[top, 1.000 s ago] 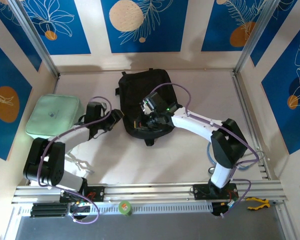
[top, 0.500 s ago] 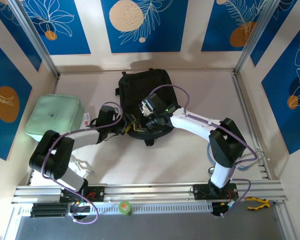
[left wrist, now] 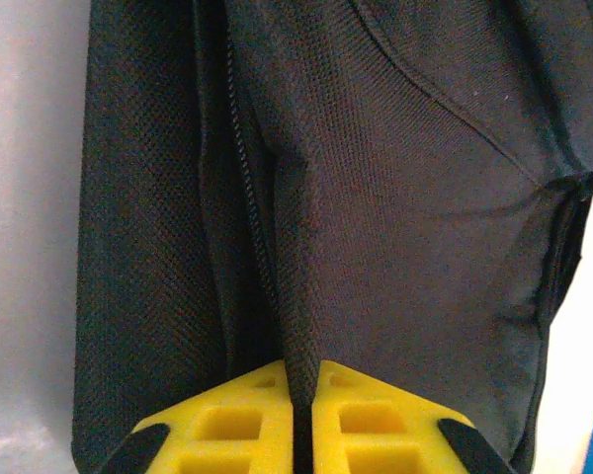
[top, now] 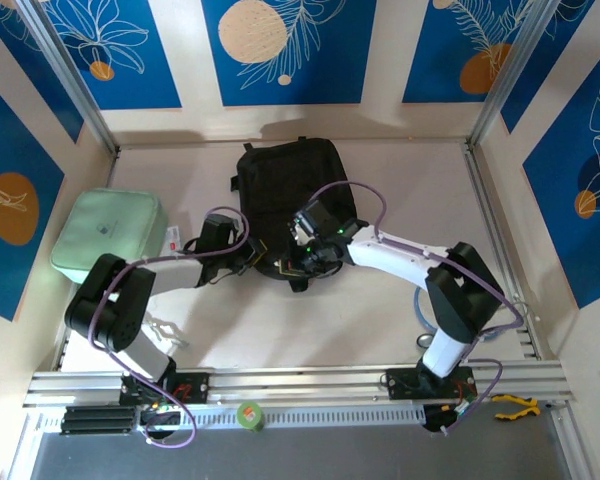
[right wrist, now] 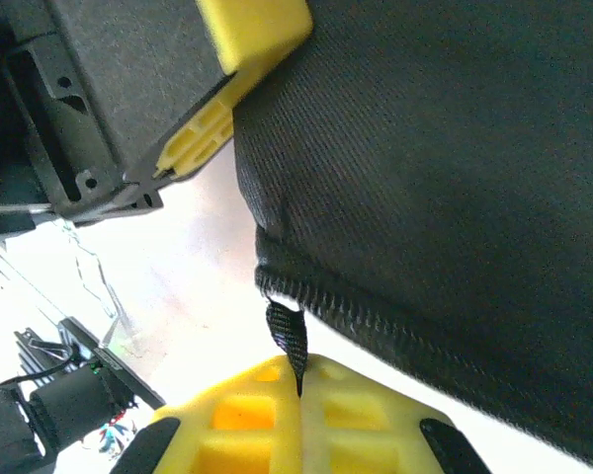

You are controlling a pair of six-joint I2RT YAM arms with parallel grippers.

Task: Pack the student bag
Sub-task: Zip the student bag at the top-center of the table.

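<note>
The student bag (top: 288,190), a large black fabric backpack, lies at the middle back of the table. My left gripper (top: 258,256) sits at its near left edge, shut on a pinched fold of the bag's fabric (left wrist: 301,336) beside a zipper line. My right gripper (top: 298,262) is at the bag's near edge, shut on a short black webbing zipper pull (right wrist: 289,341) that hangs from the zipper seam (right wrist: 376,331). The left gripper's yellow finger (right wrist: 257,30) shows in the right wrist view, close by.
A pale mint-green rectangular bag (top: 105,233) lies at the left, with a small white card (top: 173,237) beside it. Clear plastic wrapping (top: 160,330) lies near the left arm's base. A green tape roll (top: 249,413) sits on the front rail.
The left arm swung right from beside the mint bag to the backpack's near left edge and shut on its fabric. The right gripper moved slightly nearer along the bag's edge.
</note>
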